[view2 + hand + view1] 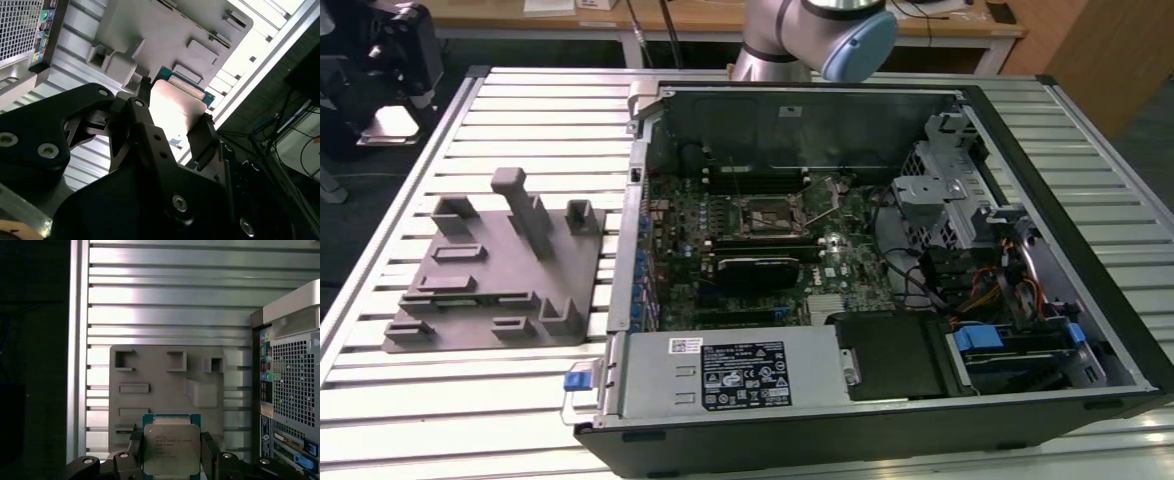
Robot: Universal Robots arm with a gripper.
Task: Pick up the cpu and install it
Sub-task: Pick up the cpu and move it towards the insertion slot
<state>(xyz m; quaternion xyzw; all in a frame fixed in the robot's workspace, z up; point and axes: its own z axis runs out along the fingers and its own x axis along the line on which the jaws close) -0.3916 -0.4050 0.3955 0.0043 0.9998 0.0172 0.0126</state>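
**With the tool, a firm pinch on the cpu**

With the tool (172, 442) closed just to chip width, holds the cpu (171, 452) by two opposite edges, one black finger (136, 446) on each side. Presents the pale metal top to the first wrist camera, green border showing round it. In the second wrist view, catches bright glare on that top between the pads (202, 136). Seems to hold the chip clear of the grey fixture (167, 385) beyond, though cannot quite rule out contact from these angles. Past the chip, finds the fixture lying flat on the slatted bench (165, 305), with the perforated rear of the computer case (292, 390) just beside it. In the exterior view, places the fixture at the exterior view's left, beside the open case. Deeper inside, picks out the motherboard (680, 215) with its socket (767, 212) near the middle. Farthest off, spots the arm (821, 35) above the case's far wall.
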